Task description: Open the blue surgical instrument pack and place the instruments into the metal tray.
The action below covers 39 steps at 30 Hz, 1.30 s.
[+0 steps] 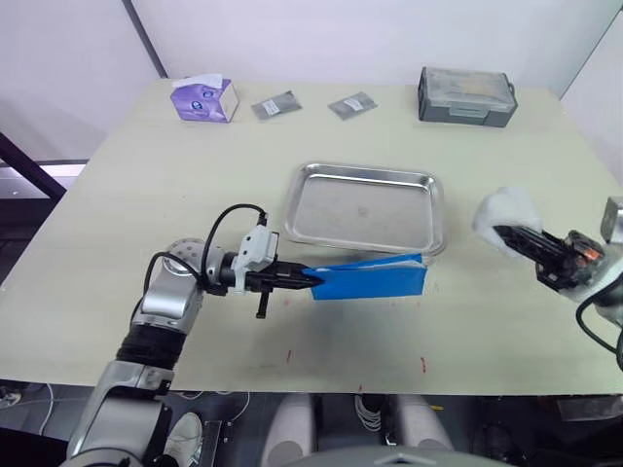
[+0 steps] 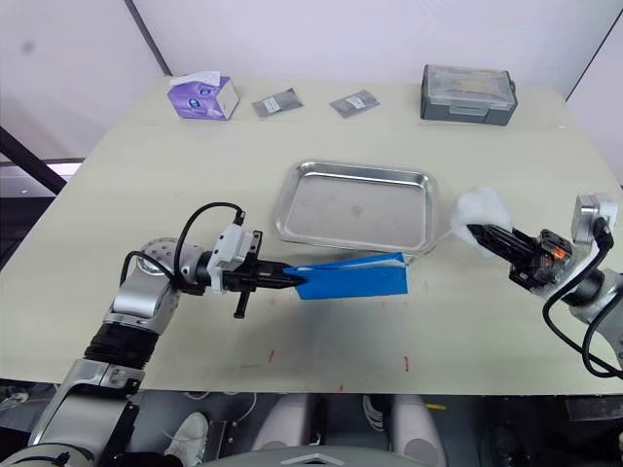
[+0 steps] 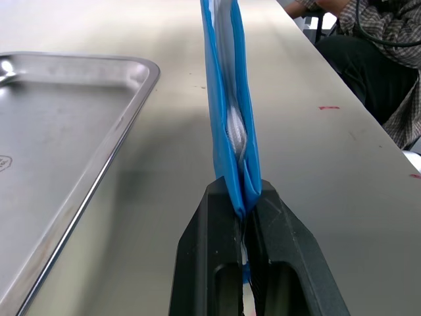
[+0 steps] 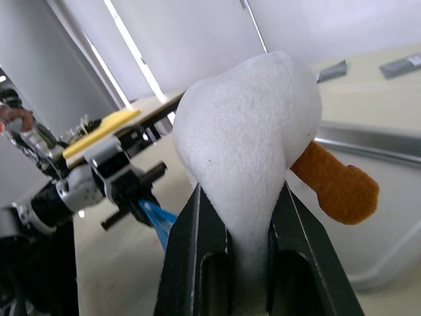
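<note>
— While our left gripper (image 1: 310, 281) pinches the flat bright-blue fold-over instrument pack (image 1: 375, 278) by its end, just before the shiny rectangular steel tray (image 1: 366, 206), where do we hold?
— It seems limp: take its free flap. Our right gripper (image 4: 240, 217) is clamped on white fluffy padding (image 4: 247, 148).

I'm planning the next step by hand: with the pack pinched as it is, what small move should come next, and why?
Probably peel the top flap back. The left claw is shut on the edge of the blue surgical instrument pack, which is held up off the table, still folded, just in front of the empty metal tray. The right claw holds a white fluffy pad, so it can't help.
</note>
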{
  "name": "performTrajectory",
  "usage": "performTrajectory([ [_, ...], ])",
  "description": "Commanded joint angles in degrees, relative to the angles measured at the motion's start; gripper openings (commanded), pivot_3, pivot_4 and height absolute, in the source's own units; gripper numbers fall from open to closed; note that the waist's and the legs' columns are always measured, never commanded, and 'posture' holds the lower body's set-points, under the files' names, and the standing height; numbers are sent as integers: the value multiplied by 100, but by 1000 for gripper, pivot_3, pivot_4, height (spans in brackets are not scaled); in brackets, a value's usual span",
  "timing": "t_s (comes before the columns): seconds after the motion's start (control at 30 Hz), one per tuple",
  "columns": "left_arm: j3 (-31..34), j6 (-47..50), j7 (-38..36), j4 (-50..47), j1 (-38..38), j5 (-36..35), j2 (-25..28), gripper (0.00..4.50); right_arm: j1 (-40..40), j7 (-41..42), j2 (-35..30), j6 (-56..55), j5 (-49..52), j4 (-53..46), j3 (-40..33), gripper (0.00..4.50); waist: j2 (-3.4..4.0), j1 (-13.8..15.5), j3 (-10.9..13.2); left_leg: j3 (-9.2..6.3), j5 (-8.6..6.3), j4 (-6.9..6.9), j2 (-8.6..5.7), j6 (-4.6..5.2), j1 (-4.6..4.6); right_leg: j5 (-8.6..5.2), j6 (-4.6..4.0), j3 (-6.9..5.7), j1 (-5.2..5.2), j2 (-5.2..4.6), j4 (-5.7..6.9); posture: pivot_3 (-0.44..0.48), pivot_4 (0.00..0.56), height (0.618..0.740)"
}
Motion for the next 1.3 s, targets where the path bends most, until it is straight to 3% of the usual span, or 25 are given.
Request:
performTrajectory([
  [0.03, -48, 137, 12, -27, -85, 55, 22, 0, -591, -295, -81, -27, 204, -521, 36, 20, 2, -18, 1, 0, 0, 0, 0, 0, 0, 0, 0, 0, 0, 0, 0, 0, 150, 740],
  [0.2, -240, 53, 2, 71, -251, 203, -151, 0, -1849, 67, -175, -523, -1536, -675, 1796, 20, 6, -25, 3, 2, 0, -1, -1, 0, 2, 0, 0, 4, -5, 4, 1, 0, 150, 740],
  [0.6, -313, 28, 3, 140, -291, 260, -236, 0, -3175, 634, 375, -1432, -3563, -199, 3687, 20, 8, 2, 4, -24, 1, 3, -4, 0, -27, 1, 1, -16, -11, 1, -10, 0, 150, 740],
  [0.97, -304, 64, 38, 170, -290, 267, -232, 0, -3929, 885, 1242, -1951, -4316, 181, 4310, 20, 9, -14, 4, -24, 1, 5, -4, -1, -24, 1, 1, -14, -12, 1, -2, 0, 150, 740],
  [1.3, -314, 70, 53, 237, -300, 286, -253, 0, -4049, 1219, 1742, -2563, -4751, 409, 4607, 20, 10, -9, 4, -24, 1, 6, -5, -2, -23, 0, 0, -16, -13, 1, 0, 0, 150, 740],
])
